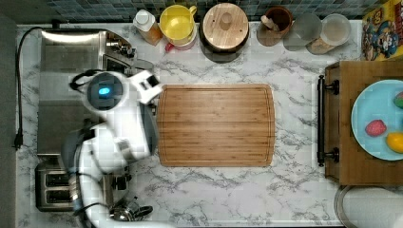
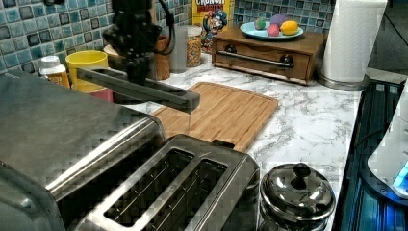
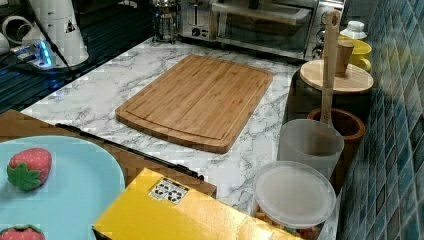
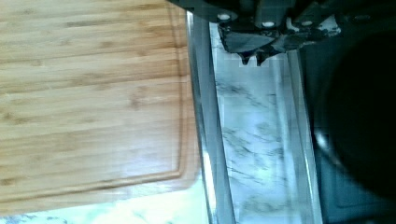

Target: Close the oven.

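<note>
The oven [image 1: 71, 90] stood at the top view's left edge of the marble tabletop [image 1: 294, 185], with a two-slot toaster [image 1: 54, 187] just beside it. Its glass door [image 2: 159, 103] was partly open, tilted out toward the cutting board [image 1: 216, 124], and the long grey handle [image 2: 139, 89] hung over the board's near edge in the left view. In the right view the oven [image 3: 272, 25] sat at the far end of the tabletop, its door leaning outward at the top.

The arm's dark gripper [image 2: 137, 67] came down from above onto the handle, about midway along the bar in the left view. Whether the jaws were apart or closed on the bar could not be told; in the wrist view the gripper [image 4: 254, 56] sat over the door's glass, with marble showing through it and the board [image 4: 93, 98] alongside.

A lidded steel pot [image 2: 296, 192] sat near the toaster in the left view. A yellow cup [image 1: 178, 23] and a round wooden lid [image 1: 225, 23] stood along the tiled wall.
</note>
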`<action>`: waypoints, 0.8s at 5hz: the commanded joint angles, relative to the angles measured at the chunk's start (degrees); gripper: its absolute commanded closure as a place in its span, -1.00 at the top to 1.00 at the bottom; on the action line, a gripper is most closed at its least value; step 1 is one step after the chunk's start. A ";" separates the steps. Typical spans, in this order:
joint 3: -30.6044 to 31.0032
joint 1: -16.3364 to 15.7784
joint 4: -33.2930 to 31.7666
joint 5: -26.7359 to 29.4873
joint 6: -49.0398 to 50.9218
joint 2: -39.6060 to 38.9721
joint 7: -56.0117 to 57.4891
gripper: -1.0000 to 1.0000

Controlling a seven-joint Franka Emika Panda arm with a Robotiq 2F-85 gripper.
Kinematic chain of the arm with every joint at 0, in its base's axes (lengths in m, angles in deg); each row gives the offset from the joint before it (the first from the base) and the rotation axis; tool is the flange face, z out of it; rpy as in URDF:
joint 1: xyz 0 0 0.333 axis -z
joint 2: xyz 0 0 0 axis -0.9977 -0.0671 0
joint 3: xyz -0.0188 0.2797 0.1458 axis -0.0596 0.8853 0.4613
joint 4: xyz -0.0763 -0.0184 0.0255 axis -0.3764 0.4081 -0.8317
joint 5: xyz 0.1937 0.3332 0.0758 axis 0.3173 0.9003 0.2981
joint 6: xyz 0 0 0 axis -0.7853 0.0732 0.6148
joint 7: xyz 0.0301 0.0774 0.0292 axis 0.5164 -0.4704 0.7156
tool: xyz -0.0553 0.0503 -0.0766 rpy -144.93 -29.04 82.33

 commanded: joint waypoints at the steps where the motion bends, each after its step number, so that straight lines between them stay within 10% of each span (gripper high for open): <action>1: 1.47 -7.56 14.89 -18.82 7.51 -3.92 -19.23 -1.00; 3: 1.80 -1.18 1.09 -2.94 -7.38 10.55 -12.57 -1.00; 4: 1.38 -4.94 6.34 -8.73 1.79 9.82 -15.26 -1.00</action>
